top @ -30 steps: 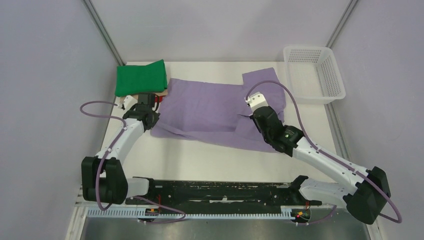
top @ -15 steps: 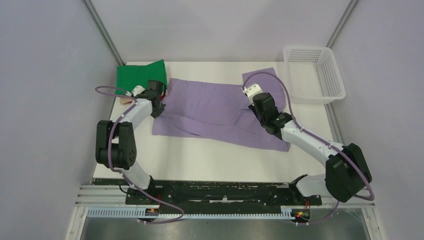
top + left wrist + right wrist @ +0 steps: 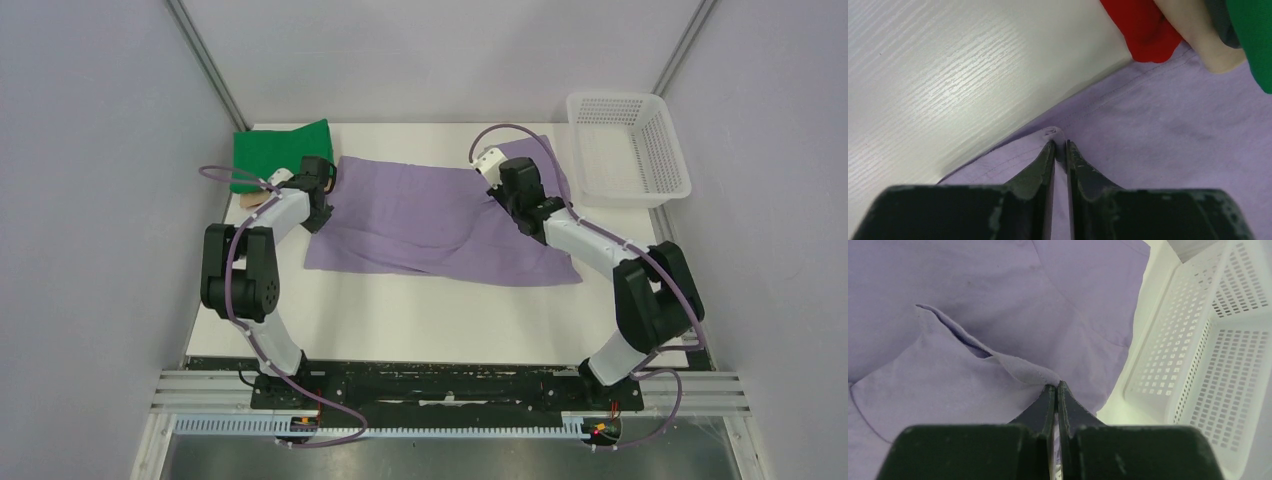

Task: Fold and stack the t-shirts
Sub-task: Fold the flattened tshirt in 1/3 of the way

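1. The left tool (image 3: 1060,145) is clenched on a small pinch of hem at the left edge of the lavender-purple cloth t-shirt (image 3: 420,215). In the overhead view this tool (image 3: 322,172) sits about midway along the shirt's left edge.
2. The right tool (image 3: 1056,386) is clenched on a raised fold of the same shirt (image 3: 948,290), near its far-right sleeve. Seen from above, it (image 3: 497,170) is over the shirt's far edge.
3. The purple shirt lies spread flat across the far half of the desk, between the two arms, with a few wrinkles.
4. A stack sits just beside the left tool. The folded green cloth t-shirt (image 3: 275,150) is on top and the folded beige cloth t-shirt (image 3: 1193,35) is under it.
5. The folded red cloth t-shirt (image 3: 1145,27) is lowest in the stack, and a thin dark grey layer (image 3: 1220,20) shows between the beige and the green.
6. The red and beige edges touch the purple shirt's (image 3: 1158,125) left edge, close to the left tool's fingers.
7. The white plastic mesh basket (image 3: 628,198) stands at the far-right corner, just beside the shirt's sleeve. Its wall (image 3: 1168,355) is near the right tool.
8. Purple cables (image 3: 520,130) loop above both wrists.
9. The white desk (image 3: 420,320) shows a faint wood grain (image 3: 923,75).
10. Pale grey walls (image 3: 430,50) enclose three sides, and a metal rail (image 3: 450,425) runs along the near edge under the arm bases.
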Motion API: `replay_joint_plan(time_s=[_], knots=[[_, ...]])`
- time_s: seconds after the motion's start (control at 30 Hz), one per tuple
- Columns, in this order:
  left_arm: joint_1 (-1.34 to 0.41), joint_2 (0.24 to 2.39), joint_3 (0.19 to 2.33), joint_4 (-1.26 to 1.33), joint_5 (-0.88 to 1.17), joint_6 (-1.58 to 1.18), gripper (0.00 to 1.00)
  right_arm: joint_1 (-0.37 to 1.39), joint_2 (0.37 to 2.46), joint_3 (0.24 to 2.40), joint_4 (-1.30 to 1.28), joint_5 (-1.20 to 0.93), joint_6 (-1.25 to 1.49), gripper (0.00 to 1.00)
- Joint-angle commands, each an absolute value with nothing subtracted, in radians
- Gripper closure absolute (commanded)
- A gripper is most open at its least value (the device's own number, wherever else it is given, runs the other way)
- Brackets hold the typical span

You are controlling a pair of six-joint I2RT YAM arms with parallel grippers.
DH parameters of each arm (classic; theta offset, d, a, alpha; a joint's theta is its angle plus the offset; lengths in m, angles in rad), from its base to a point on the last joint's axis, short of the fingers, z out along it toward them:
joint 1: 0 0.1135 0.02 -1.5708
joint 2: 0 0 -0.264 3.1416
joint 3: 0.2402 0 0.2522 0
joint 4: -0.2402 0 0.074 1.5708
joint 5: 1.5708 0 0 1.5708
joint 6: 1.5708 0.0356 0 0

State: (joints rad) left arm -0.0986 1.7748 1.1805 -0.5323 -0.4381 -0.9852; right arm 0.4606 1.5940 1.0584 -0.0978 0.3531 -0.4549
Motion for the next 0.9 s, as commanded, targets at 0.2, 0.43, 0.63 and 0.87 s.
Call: replay_joint_plan(time_s=[0.2, 0.43, 0.63, 0.87], knots=[[-0.1, 1.686, 1.22, -0.557, -0.485, -0.915, 0.0, 0.431, 1.775, 1.255, 0.124, 0.605, -0.408, 0.68], [-0.1, 1.457, 1.014, -0.503, -0.299, -0.886, 0.0, 0.433, 1.582, 1.098, 0.058, 0.578, -0.223, 0.02], [-0.1, 1.423, 0.835, -0.297, -0.019, -0.857, 0.0, 0.43, 1.291, 0.719, -0.014, 0.323, 0.175, 0.02], [-0.1, 1.604, 0.858, -0.216, 0.059, -0.842, 0.0, 0.376, 1.322, 0.621, -0.014, 0.133, 0.259, 0.02]])
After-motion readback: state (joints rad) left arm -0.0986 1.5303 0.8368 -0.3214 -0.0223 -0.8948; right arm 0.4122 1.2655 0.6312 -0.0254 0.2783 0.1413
